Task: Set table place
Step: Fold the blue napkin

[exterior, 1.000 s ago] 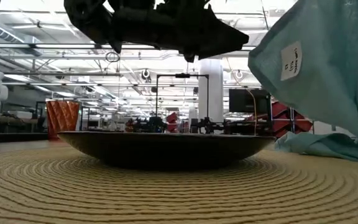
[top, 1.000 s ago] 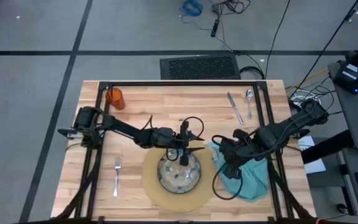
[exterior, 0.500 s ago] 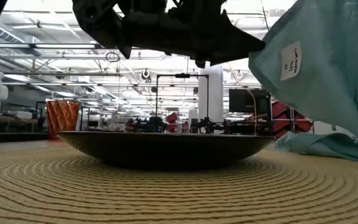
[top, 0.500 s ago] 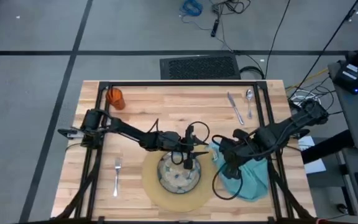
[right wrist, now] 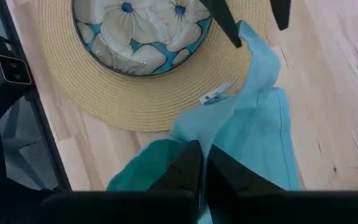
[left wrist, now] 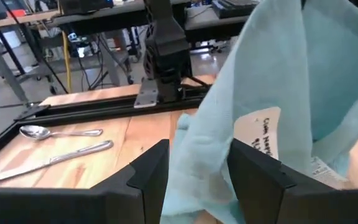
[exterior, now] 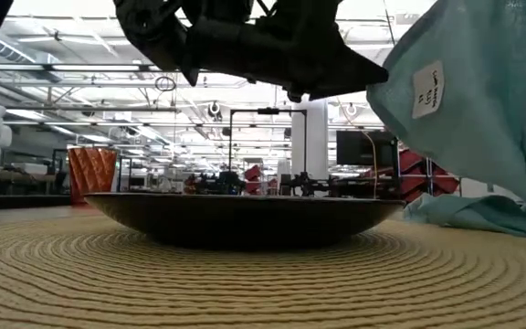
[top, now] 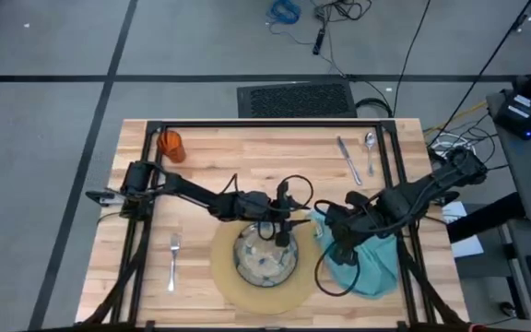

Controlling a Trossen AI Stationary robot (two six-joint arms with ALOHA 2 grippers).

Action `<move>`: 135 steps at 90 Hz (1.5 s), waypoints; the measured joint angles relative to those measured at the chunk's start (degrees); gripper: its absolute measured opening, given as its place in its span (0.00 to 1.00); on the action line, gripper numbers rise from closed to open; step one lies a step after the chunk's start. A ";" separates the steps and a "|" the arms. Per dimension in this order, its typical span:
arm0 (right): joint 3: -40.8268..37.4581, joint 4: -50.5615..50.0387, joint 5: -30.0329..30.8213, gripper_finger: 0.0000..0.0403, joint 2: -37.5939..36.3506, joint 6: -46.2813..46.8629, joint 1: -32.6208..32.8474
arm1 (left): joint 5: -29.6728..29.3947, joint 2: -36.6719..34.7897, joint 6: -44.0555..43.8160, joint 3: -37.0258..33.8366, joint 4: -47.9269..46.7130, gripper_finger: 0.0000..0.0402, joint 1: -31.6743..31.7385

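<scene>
The right gripper (right wrist: 199, 177), shut on a raised fold of the napkin (top: 373, 263) just beside the mat (top: 256, 297), holds soft, limp cloth best pinched near a corner, while the left gripper (left wrist: 194, 168) hangs open at its hanging edge.

Robotics lab in an industrial hall.
Beyond the table (top: 247, 148), grey taped floor with loose cables (top: 339, 14), workbenches (left wrist: 17, 22), high truss ceiling with strip lights (exterior: 80, 73).
</scene>
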 joint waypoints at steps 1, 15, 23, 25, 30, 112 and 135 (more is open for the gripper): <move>0.00 -0.01 0.00 0.00 0.00 0.00 0.00 | 0.00 0.01 0.00 0.07 -0.10 0.36 -0.01; 0.00 0.08 0.00 0.00 0.00 0.00 0.00 | -0.15 1.07 -0.04 0.58 -1.21 0.29 0.01; 0.00 0.13 0.00 0.00 0.00 -0.02 0.00 | -0.24 1.05 -0.11 0.94 -1.20 0.15 0.01; 0.00 0.14 0.00 0.00 0.00 -0.02 0.00 | -0.24 1.07 -0.11 0.94 -1.30 0.11 0.01; 0.00 0.16 0.00 0.00 0.00 -0.02 0.00 | -0.24 1.22 -0.11 0.93 -1.65 0.03 0.01; -0.07 0.08 2.19 0.37 3.74 8.43 0.50 | -13.17 -14.89 9.61 0.81 -17.82 0.00 0.07; -0.07 -4.30 12.03 0.53 8.49 8.29 -0.52 | -14.79 -25.77 12.23 0.83 -26.89 0.00 0.10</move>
